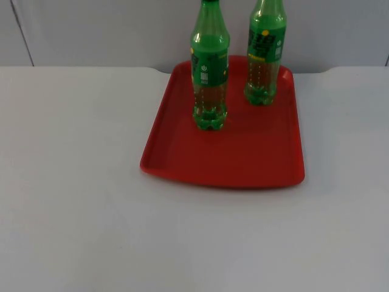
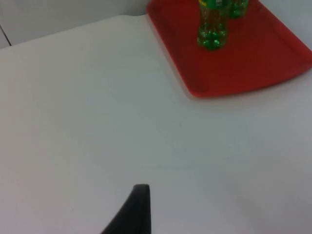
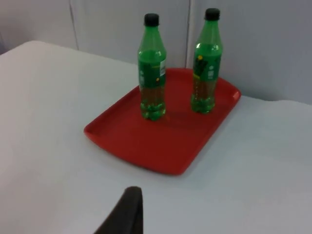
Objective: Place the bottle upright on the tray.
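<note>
Apparently finished, judging from how things stand, with no bottle lying on the table.

Nearest, a wide stretch of white table in front of the tray and to both sides of it. Ample room to move there, and nothing to catch on.

Left gripper low over that bare table, well apart from the tray's near left corner. Open or closed: cannot tell. Right gripper likewise over the table, well short of the tray and facing it corner-on. Its state cannot be told either. No bottle at either one; both probably just waiting.

Further in, the red tray, flat on the table with a low raised rim all round. Front half of its floor bare.

On the back half, the left bottle — green, upright, cap on, base on the tray floor. Further back and near the far right corner, the right bottle, also upright and capped. Clearly apart from each other, neither leaning.

Beyond, the tray's far rim close to the table's back edge, then the grey partition wall. Little room behind the bottles. Tall and narrow, so likely easy to topple; safer to keep any move out front.
</note>
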